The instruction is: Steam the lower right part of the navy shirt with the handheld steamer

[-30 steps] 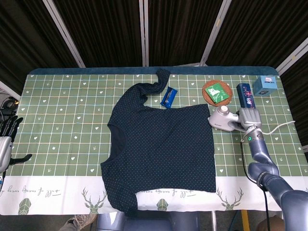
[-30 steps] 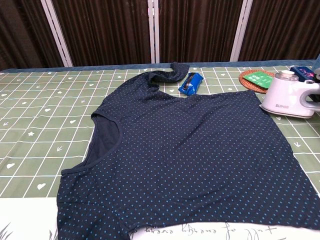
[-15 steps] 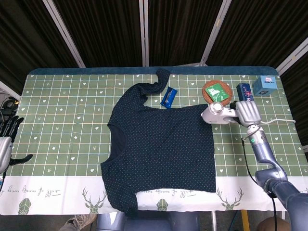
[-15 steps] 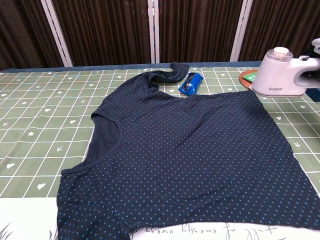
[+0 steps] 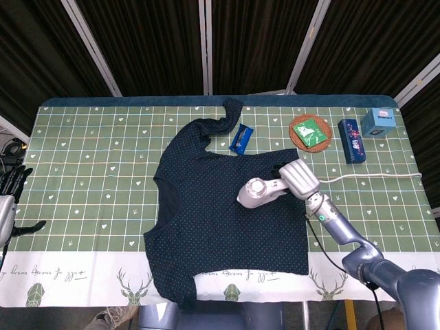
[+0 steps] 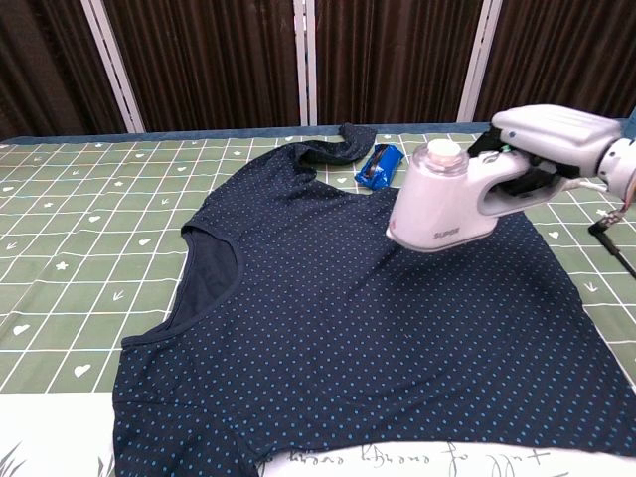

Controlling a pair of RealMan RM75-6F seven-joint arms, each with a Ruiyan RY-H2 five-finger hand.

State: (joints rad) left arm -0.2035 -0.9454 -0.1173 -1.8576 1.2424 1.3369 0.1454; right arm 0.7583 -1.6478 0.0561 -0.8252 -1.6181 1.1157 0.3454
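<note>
The navy dotted shirt (image 5: 227, 206) (image 6: 348, 318) lies flat across the middle of the table, collar toward the left. My right hand (image 5: 299, 179) (image 6: 552, 134) grips the handle of the white handheld steamer (image 5: 258, 194) (image 6: 442, 204). The steamer hangs over the shirt's right half, its head pointing left and slightly down; I cannot tell whether it touches the cloth. Its cord (image 5: 371, 176) trails off to the right. At the far left table edge my left hand (image 5: 10, 189) hovers with fingers spread, holding nothing.
A blue packet (image 5: 240, 137) (image 6: 379, 165) lies beside the shirt's far sleeve. A round woven coaster with a green card (image 5: 309, 130), a dark blue box (image 5: 350, 141) and a light blue box (image 5: 379, 122) stand at the back right. Green checked tablecloth (image 5: 89, 165) covers the table.
My right hand has lifted the steamer off the table at the right and carried it leftward over the shirt's right half. The left hand has stayed put.
</note>
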